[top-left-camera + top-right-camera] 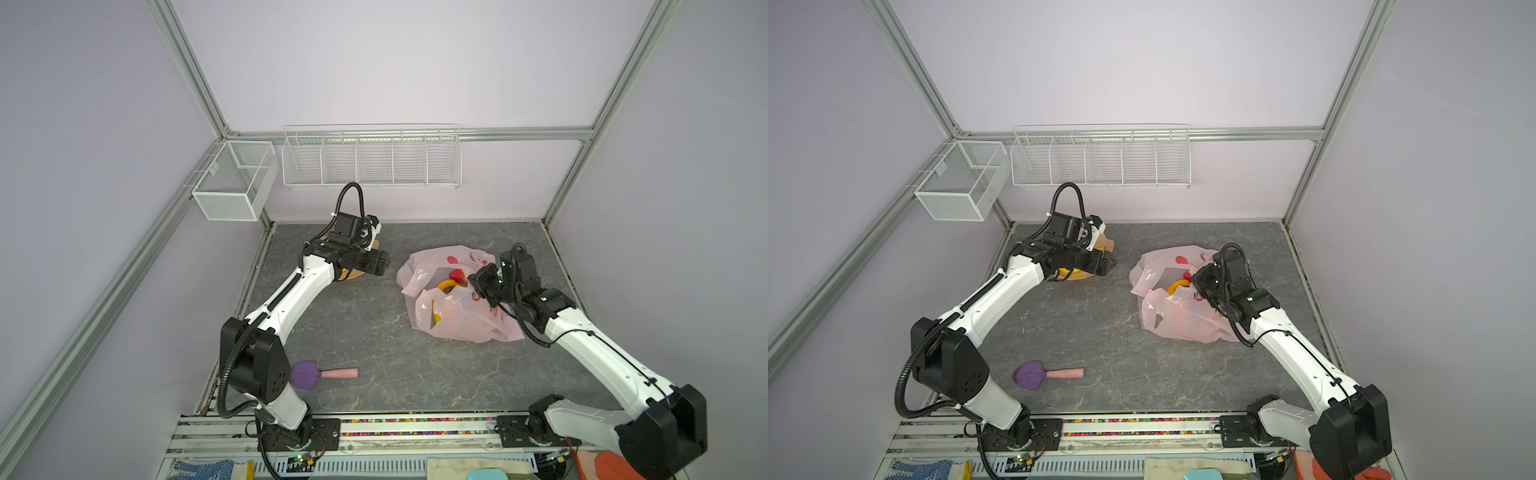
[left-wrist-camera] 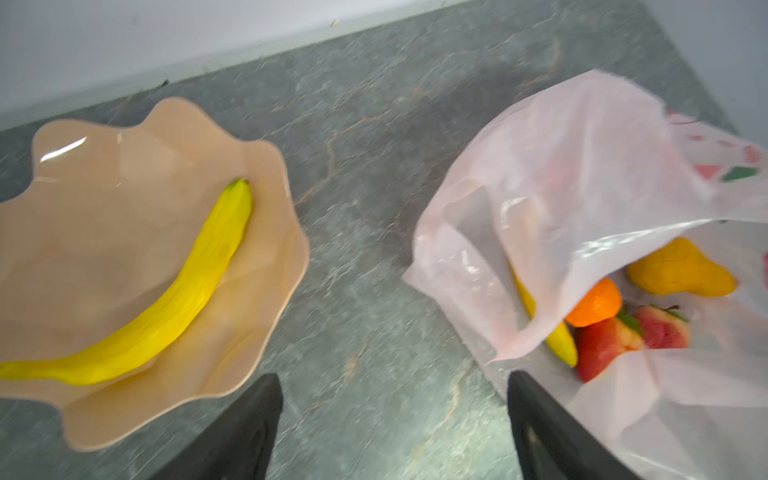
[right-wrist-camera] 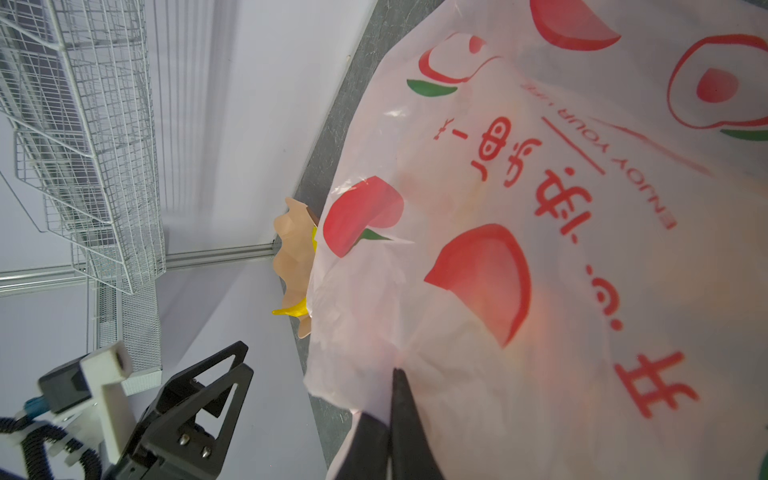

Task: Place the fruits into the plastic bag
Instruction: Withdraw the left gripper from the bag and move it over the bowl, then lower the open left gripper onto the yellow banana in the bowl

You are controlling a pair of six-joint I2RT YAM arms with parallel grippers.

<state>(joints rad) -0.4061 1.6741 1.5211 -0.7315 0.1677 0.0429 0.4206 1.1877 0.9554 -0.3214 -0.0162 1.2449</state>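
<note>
The plastic bag (image 1: 457, 316) lies crumpled on the right half of the grey desk (image 1: 374, 332), its mouth turned toward the middle. In the left wrist view several of the fruits show inside that mouth: a yellow-orange pear (image 2: 681, 270) deepest in, an orange (image 2: 596, 301) beside it, two red peaches (image 2: 602, 345) touching each other nearer the opening, and a banana in the bag (image 2: 561, 340) lying along the edge. The bag's upper sheet drapes over the orange and most of that banana, so only parts of them are seen. The right fingers (image 3: 397, 399) are closed tight on a fold of the bag's printed film and hold it raised off the desk; in both top views this arm's wrist sits over the opening and hides part of it. One fruit is outside the bag: a long banana in the bowl (image 2: 178, 291), resting on its side across a peach-coloured scalloped bowl (image 2: 104, 199) at the far left of the desk, well apart from the bag. The left fingers (image 2: 257, 407) are spread wide with nothing between them, over the bare strip of desk between bowl and bag. In both top views the left arm covers most of the bowl. A purple-headed utensil (image 1: 316, 374) with a pink handle lies near the front, by the left arm's base. A wire rack (image 1: 372, 160) and a mesh basket (image 1: 232, 183) hang on the walls.
</note>
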